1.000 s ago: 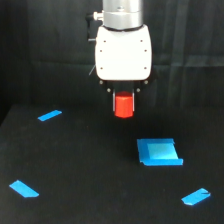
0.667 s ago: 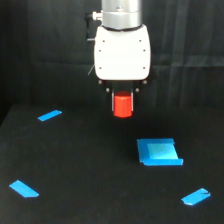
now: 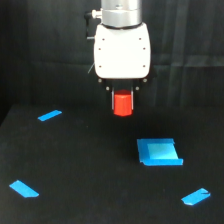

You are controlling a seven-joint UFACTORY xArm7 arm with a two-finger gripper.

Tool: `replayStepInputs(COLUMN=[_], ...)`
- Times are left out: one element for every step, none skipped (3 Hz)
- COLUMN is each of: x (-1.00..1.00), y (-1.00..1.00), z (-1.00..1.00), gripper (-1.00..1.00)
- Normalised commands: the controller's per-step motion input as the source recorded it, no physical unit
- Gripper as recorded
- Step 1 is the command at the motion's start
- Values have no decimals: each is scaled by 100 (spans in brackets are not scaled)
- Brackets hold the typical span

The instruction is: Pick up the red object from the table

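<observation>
The red object (image 3: 122,105) is a small red-orange block hanging under my white gripper body, held above the black table (image 3: 90,170). My gripper (image 3: 122,98) is shut on it from above; the thin grey fingers show along the block's left and right sides. The block is clear of the table surface, in the upper middle of the exterior view. The block's top shows between the fingers.
A flat blue square piece (image 3: 159,151) lies on the table below and to the exterior view's right of the block. Blue tape strips lie at the left (image 3: 49,115), lower left (image 3: 24,189) and lower right (image 3: 195,196). A black curtain (image 3: 45,50) hangs behind.
The gripper with the red block has risen very slightly; otherwise nothing has moved.
</observation>
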Motion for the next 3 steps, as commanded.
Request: replayStepInputs(x=[-7, -16, -7], y=[5, -6, 5], z=[5, -1, -1], gripper=[-95, -94, -96])
